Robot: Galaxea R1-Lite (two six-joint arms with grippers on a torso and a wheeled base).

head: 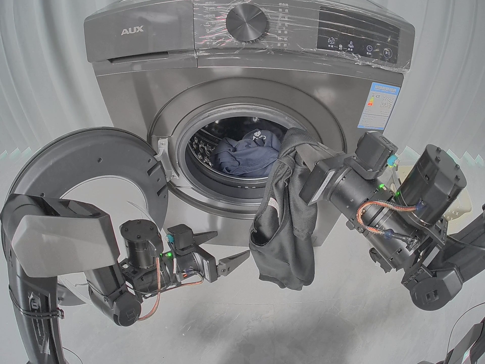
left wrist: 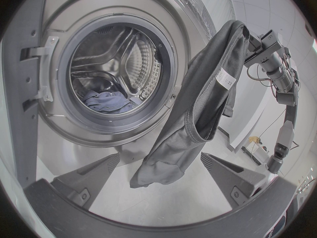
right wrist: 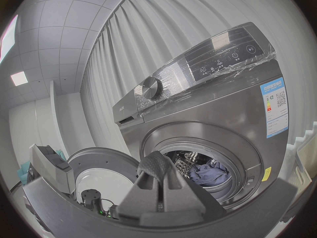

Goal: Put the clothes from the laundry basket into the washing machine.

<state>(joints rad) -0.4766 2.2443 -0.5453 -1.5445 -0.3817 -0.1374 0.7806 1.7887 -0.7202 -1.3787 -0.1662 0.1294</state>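
The right gripper (head: 308, 152), clamped shut on a fold of a dark grey garment (head: 283, 228), holds it just short of the washing machine's (head: 151, 87) drum mouth (head: 202, 178); a navy garment (head: 247, 155) lies inside, beyond the fingertips. Most of the cloth hangs below the gripper, so pushed in like this its tail could likely snag or trail outside. The left gripper (head: 232, 243), jaws apart, hovers low beside the hem.
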